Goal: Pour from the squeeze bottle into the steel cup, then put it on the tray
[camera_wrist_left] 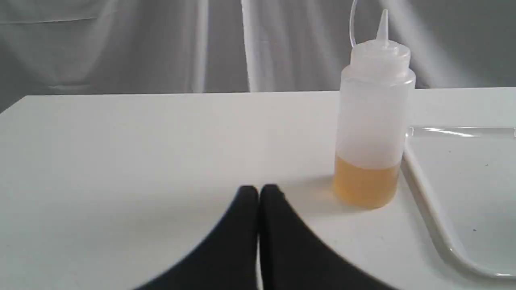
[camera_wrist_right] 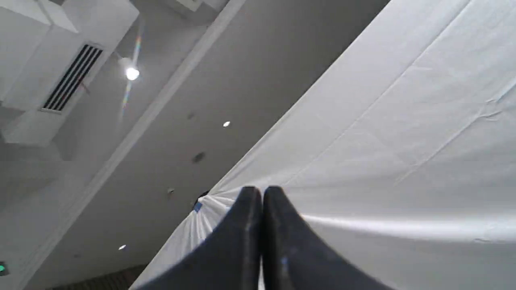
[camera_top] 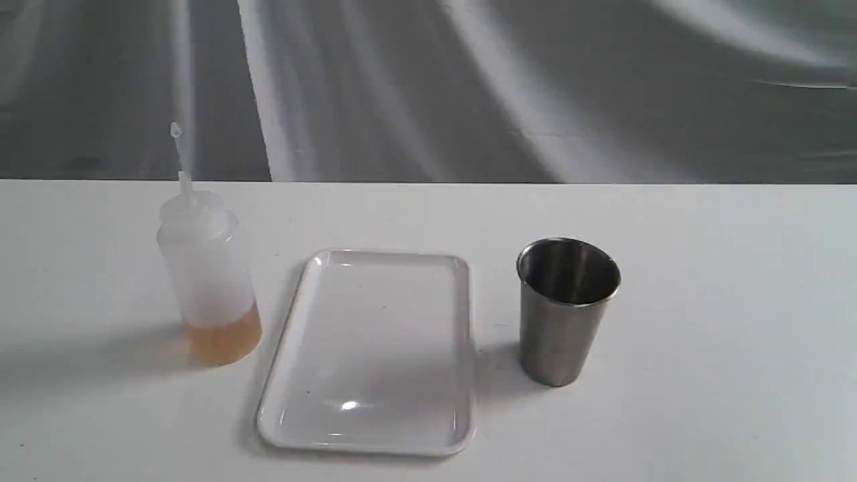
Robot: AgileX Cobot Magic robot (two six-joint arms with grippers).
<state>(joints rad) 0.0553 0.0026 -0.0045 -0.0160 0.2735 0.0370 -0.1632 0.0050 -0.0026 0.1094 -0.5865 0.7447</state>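
The squeeze bottle (camera_top: pixel 207 274) stands upright on the white table at the left, frosted plastic with amber liquid at its bottom and its nozzle cap hanging off on a tether. The white tray (camera_top: pixel 372 351) lies flat in the middle, with nothing on it. The steel cup (camera_top: pixel 566 311) stands upright to the tray's right. Neither gripper shows in the exterior view. My left gripper (camera_wrist_left: pixel 259 191) is shut with nothing in it, well above the table, a short way from the squeeze bottle (camera_wrist_left: pixel 373 117) and the tray's rim (camera_wrist_left: pixel 427 201). My right gripper (camera_wrist_right: pixel 262 192) is shut, pointing up at a white cloth and the ceiling.
A grey-white draped cloth (camera_top: pixel 428 87) hangs behind the table's far edge. In the right wrist view a ceiling vent (camera_wrist_right: pixel 72 78) and a lamp (camera_wrist_right: pixel 132 73) show.
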